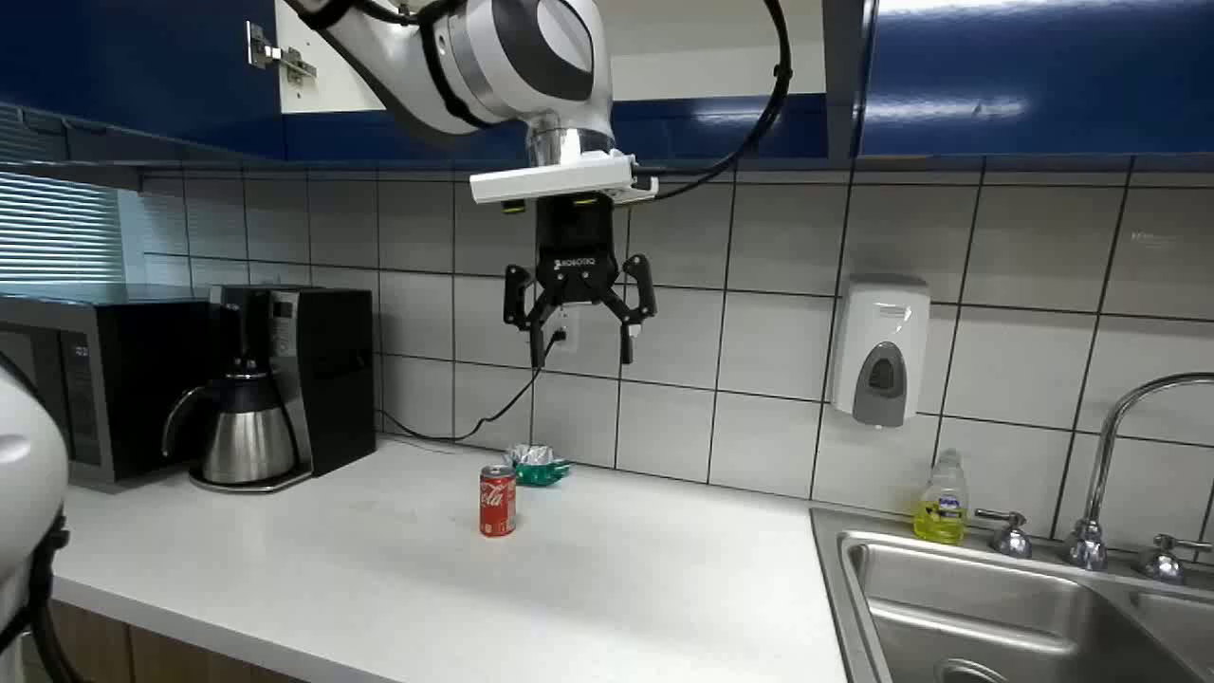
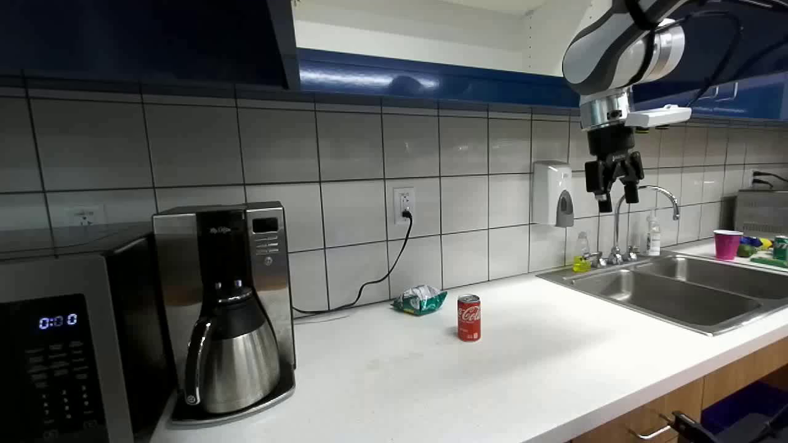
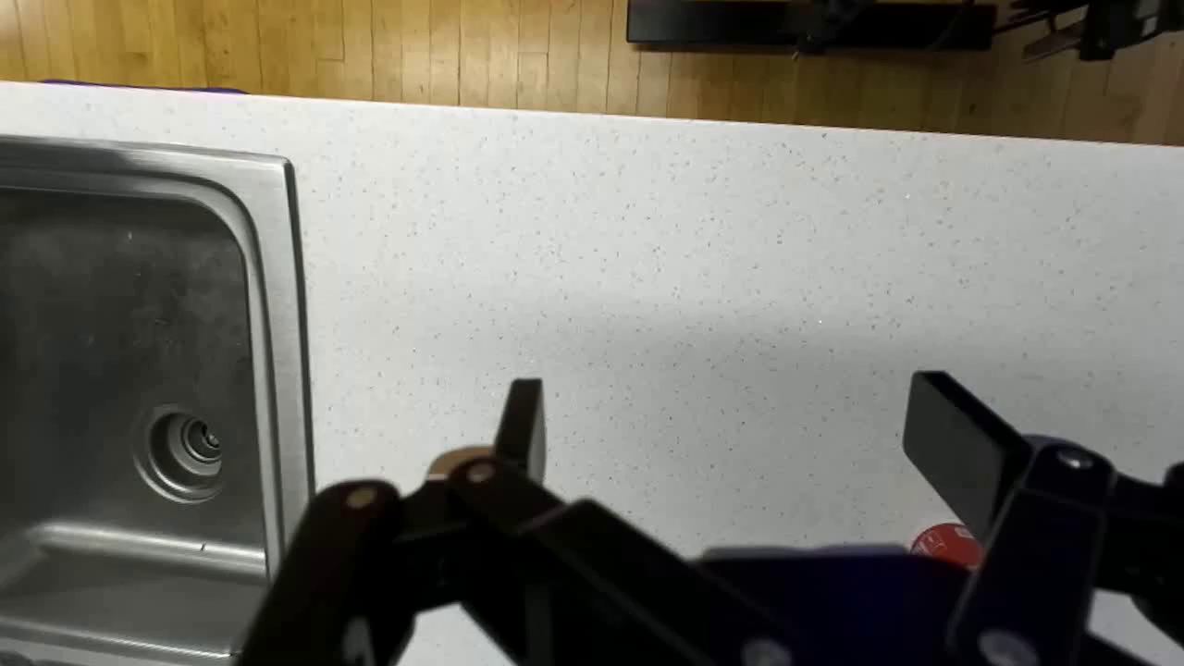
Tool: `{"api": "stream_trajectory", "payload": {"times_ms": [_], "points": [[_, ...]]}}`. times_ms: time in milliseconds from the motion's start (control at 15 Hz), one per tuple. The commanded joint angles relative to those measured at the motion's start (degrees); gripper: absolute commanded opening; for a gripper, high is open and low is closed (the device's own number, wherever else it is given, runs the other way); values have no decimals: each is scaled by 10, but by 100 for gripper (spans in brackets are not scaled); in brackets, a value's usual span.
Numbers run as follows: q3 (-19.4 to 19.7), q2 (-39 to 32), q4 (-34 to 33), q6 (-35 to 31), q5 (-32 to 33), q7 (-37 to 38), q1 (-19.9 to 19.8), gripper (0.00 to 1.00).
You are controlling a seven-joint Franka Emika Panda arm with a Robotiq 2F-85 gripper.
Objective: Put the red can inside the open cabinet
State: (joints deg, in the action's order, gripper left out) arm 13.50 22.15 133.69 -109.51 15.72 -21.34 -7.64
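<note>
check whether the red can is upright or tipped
Upright: in both exterior views the red can stands on the white counter, silvery top facing up.

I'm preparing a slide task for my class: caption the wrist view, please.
Open hand above a speckled white countertop, steel sink at left, red Coca-Cola can partly hidden at lower right.

Red can (image 2: 469, 319), white-lettered and silver-topped
</note>
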Motion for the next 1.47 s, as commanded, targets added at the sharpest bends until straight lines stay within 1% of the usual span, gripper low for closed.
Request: {"api": "stream_trajectory", "payload": {"times_ms": [0, 933, 1200, 1400], "points": [[-3, 0, -1, 1, -1, -1, -3, 100], [-3, 0, -1, 1, -1, -1, -3, 100], [-8, -34, -7, -35, -5, -5, 9, 100], [-14, -80, -9, -81, -14, -8, 24, 100]]}}
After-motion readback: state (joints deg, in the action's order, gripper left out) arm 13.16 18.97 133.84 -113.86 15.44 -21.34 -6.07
